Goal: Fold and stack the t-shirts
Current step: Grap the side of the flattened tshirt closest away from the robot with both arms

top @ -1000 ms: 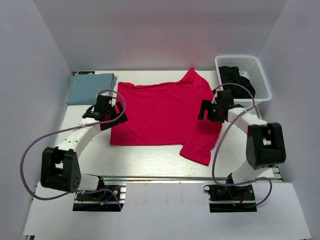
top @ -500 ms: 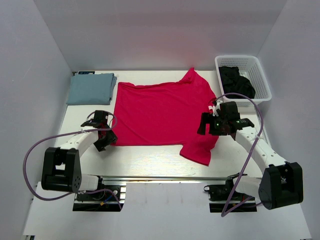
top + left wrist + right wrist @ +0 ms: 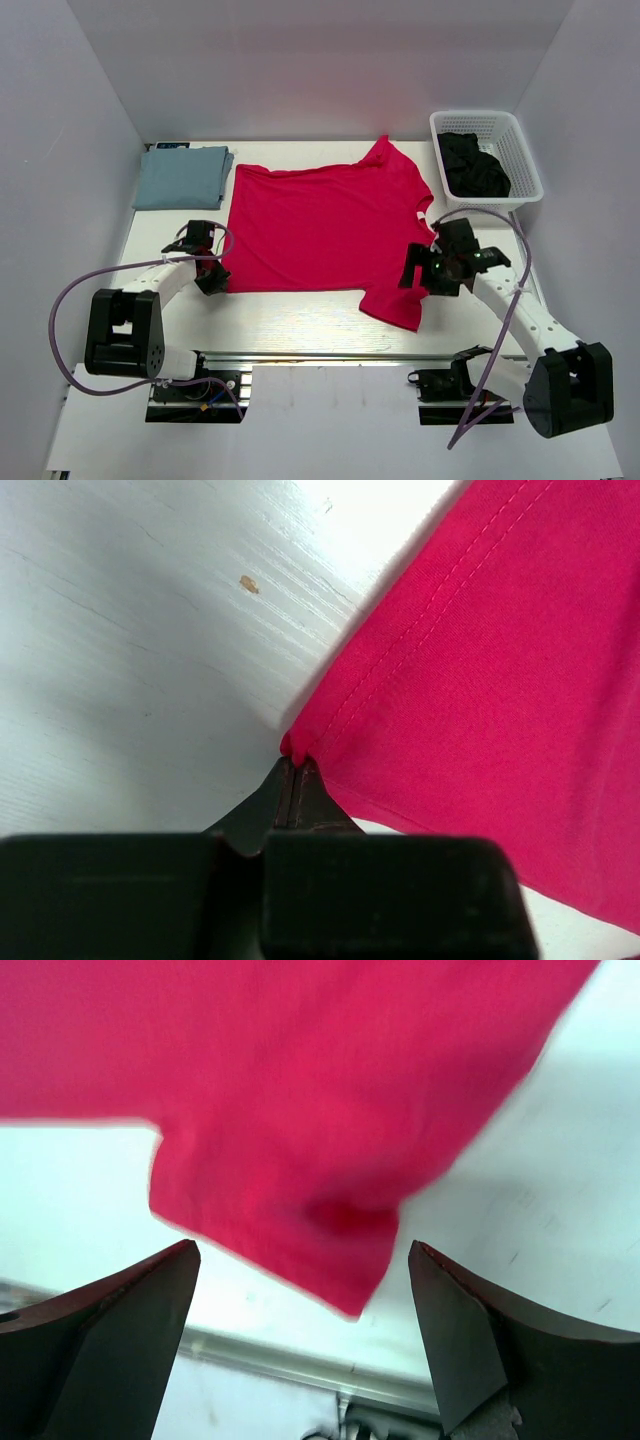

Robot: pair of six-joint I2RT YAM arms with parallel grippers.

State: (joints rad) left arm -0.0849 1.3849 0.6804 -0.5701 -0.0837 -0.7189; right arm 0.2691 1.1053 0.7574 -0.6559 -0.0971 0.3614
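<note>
A bright crimson t-shirt [image 3: 325, 225] lies spread flat in the middle of the table, with one sleeve hanging toward the near right. My left gripper [image 3: 214, 279] is at the shirt's near-left corner. In the left wrist view the left gripper [image 3: 296, 762] is shut on that hemmed corner of the red t-shirt [image 3: 480, 670]. My right gripper [image 3: 424, 276] hovers over the near-right sleeve. In the right wrist view the right gripper [image 3: 302, 1248] stands open, the red sleeve [image 3: 300, 1100] below and between its fingers. A pale blue-grey t-shirt [image 3: 182, 176] lies folded at the far left.
A white lattice basket [image 3: 525, 160] with dark cloth [image 3: 472, 165] inside stands at the far right. The table's near edge and metal rail [image 3: 320, 355] run just below both grippers. White walls close in the back and both sides.
My left gripper has moved to the red t-shirt's near-left corner and shut on it. The right arm has moved toward the near edge, over the sleeve, still open.
</note>
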